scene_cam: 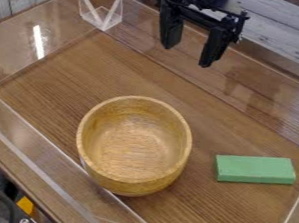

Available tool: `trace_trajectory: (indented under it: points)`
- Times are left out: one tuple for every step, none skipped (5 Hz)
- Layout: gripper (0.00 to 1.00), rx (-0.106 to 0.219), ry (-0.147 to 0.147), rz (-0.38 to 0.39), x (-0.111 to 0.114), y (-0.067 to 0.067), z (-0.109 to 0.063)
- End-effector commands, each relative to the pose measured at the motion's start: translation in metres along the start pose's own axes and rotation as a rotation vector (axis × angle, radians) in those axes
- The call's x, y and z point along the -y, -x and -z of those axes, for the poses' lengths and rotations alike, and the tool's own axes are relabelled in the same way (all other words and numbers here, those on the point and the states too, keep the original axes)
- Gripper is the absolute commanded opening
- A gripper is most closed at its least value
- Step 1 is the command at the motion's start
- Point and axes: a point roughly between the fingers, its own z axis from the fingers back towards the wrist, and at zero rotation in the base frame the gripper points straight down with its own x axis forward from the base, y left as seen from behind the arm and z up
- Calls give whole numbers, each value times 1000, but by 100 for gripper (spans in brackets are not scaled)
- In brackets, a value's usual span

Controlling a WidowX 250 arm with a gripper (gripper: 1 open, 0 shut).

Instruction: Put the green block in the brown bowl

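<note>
The green block point(255, 169) lies flat on the wooden table at the right, just to the right of the brown bowl point(134, 144). The bowl stands upright near the front centre with nothing inside it. My gripper point(191, 43) hangs at the back of the table, pointing down, well above and behind both objects. Its two black fingers point(168, 30) stand apart with nothing between them.
Clear acrylic walls point(53, 159) fence the wooden table on the left, front and right. A clear triangular bracket point(100, 11) stands at the back left corner. Bare tabletop lies between the gripper and the bowl.
</note>
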Motion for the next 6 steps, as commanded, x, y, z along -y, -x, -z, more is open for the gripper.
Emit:
trace_trajectory:
  points:
    - [100,-17,-1,39,-5,-2,0]
    - [100,-36,-11,168,16,5,4]
    - [100,-56,-12,216,25,14,9]
    - [100,-62,-25,344,46,5,13]
    - [100,-63,-47,495,76,-7,20]
    - [100,-68,-62,705,99,-9,35]
